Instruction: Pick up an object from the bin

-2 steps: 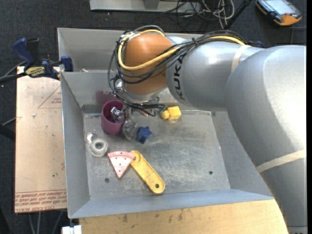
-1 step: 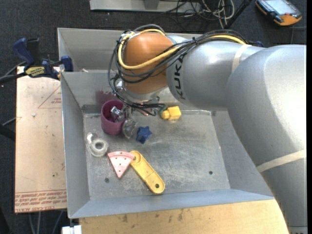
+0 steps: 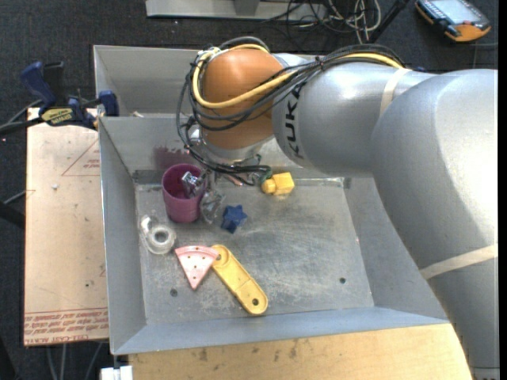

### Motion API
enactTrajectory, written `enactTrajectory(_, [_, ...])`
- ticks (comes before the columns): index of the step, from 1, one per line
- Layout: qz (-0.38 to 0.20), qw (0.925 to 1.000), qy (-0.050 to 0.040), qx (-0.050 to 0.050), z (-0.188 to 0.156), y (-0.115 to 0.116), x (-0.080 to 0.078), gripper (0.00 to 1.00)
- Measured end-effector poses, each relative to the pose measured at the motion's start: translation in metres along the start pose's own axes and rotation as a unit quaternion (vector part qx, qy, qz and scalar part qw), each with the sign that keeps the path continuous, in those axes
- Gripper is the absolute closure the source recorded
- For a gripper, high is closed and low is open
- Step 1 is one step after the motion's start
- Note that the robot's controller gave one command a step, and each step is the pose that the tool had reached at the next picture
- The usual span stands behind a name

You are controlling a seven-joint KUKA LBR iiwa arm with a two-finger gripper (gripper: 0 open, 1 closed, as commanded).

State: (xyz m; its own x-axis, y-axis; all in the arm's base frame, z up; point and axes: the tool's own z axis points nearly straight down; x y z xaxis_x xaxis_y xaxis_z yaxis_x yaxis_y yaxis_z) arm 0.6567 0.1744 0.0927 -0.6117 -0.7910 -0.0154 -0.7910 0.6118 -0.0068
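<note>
The orange wrist cover (image 3: 234, 93) hides most of the tool (image 3: 200, 190), so I cannot tell whether it is wide or narrow. It sits at the right rim of the one purple cup (image 3: 178, 202), at the back left of the bin (image 3: 120, 212). Also there: one blue piece (image 3: 232, 218), one yellow block (image 3: 280, 184), one clear ring (image 3: 158, 237), one pink wedge (image 3: 196, 264) and one flat yellow handle (image 3: 239, 280).

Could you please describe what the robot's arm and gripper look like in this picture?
The arm is thick, rounded and silver-grey, with black KUKA lettering on its side. A smooth orange dome-shaped cover sits at the wrist, with yellow and black cables looped across it. Below it the gripper is small, of pale shiny metal.
</note>
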Motion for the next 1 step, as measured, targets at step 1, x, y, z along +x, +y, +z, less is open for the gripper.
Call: enactTrajectory(1, [0.000,1.0000,0.0060,-0.004,-0.0106,0.0019,0.0018,1.00])
